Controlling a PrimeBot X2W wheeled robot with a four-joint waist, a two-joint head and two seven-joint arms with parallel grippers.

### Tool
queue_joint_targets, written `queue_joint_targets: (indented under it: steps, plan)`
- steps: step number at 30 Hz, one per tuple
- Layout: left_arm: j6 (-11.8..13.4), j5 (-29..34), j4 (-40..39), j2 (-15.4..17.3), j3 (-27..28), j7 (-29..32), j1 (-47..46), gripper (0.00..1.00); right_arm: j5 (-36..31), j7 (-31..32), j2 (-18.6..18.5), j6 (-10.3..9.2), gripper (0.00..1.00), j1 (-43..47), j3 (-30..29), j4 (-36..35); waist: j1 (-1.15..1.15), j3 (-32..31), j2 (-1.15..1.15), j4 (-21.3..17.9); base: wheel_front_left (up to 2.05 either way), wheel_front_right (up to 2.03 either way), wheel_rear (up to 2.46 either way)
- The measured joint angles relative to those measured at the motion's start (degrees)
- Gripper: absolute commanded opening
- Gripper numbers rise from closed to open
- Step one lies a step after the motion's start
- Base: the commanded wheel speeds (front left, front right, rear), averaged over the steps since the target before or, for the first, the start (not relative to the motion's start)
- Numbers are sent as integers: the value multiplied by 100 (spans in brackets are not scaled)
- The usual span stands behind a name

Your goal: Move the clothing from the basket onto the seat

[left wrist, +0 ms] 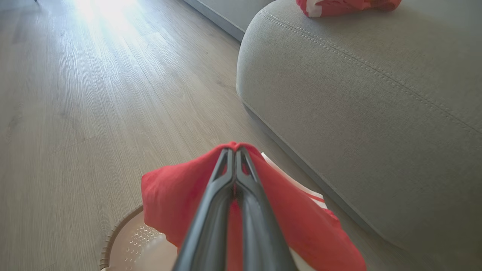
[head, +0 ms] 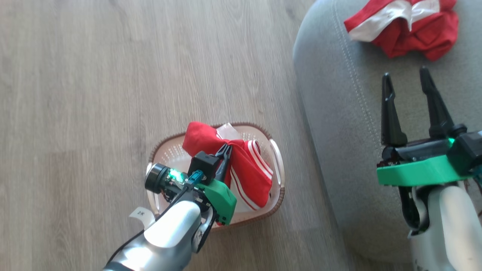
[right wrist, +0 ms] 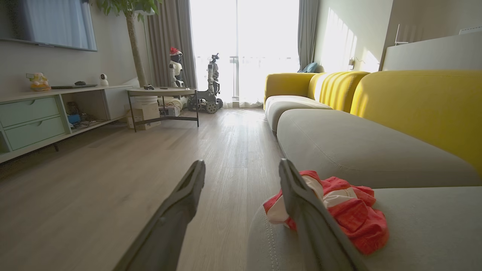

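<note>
Left wrist view has the left gripper nearest, its two fingers pressed together on a fold of a red garment, which drapes down on both sides of them. Just below stands the basket, its brown rim and perforated bottom showing under the cloth. In the head view the garment lies mostly over the basket, which stands on the floor beside the seat. I cannot tell whether the cloth's lower folds are touching the basket bottom.

The right gripper hovers above the seat's front part, fingers spread wide with nothing between them. Farther back on the seat lies the other garment, crumpled, red with white trim, close to the seat's stitched edge.

As I judge it, the step in hand is the pick-up of the second piece: the grasp is made, but the carry is not yet done. The next move calls for raising the cloth until its hanging ends are free of the rim, then swinging it right, over the rounded seat edge, and letting go only once most of the fabric is above the cushion, so that it does not slide off to the floor. A pale patch shows in the basket under the garment; what it is I cannot tell.
</note>
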Motion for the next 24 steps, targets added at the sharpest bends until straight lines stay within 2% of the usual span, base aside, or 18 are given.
queue_joint_targets:
  steps: [14,24]
  plan:
    - [227,-41,-740,149,283,0,451,0,0,60,0,0,100,378,-82,62,0,-740,0,52,0,0,0]
    - [263,-41,-1213,325,350,12,549,0,-51,170,3,0,100,700,-151,127,0,-1234,0,123,0,0,0]
